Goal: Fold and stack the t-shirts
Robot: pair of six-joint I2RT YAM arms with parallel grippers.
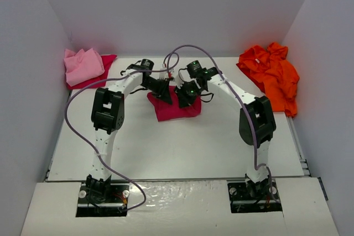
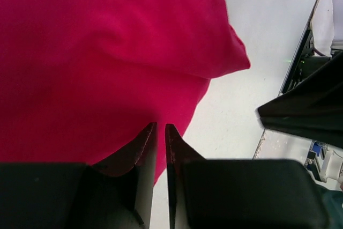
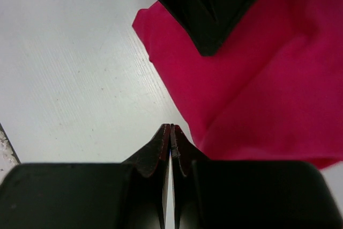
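Note:
A crimson-magenta t-shirt (image 1: 176, 110) lies folded in a small bundle at the table's centre. It fills the left side of the left wrist view (image 2: 107, 52) and the right side of the right wrist view (image 3: 257, 79). My left gripper (image 1: 165, 95) hovers over its left edge, jaws shut to a thin slit with nothing between them (image 2: 161, 128). My right gripper (image 1: 186, 96) is over its right part, shut and empty, its tips (image 3: 170, 128) above bare table beside the cloth's edge. A light pink shirt (image 1: 83, 66) lies at the back left. A bright orange shirt (image 1: 274, 73) lies crumpled at the back right.
A crimson cloth (image 1: 106, 62) lies under the pink shirt. White walls enclose the table (image 1: 182, 147) on three sides. A purple cable (image 1: 191, 48) arcs above the two wrists. The two grippers are close together; the left gripper's black finger (image 3: 209, 9) shows in the right wrist view.

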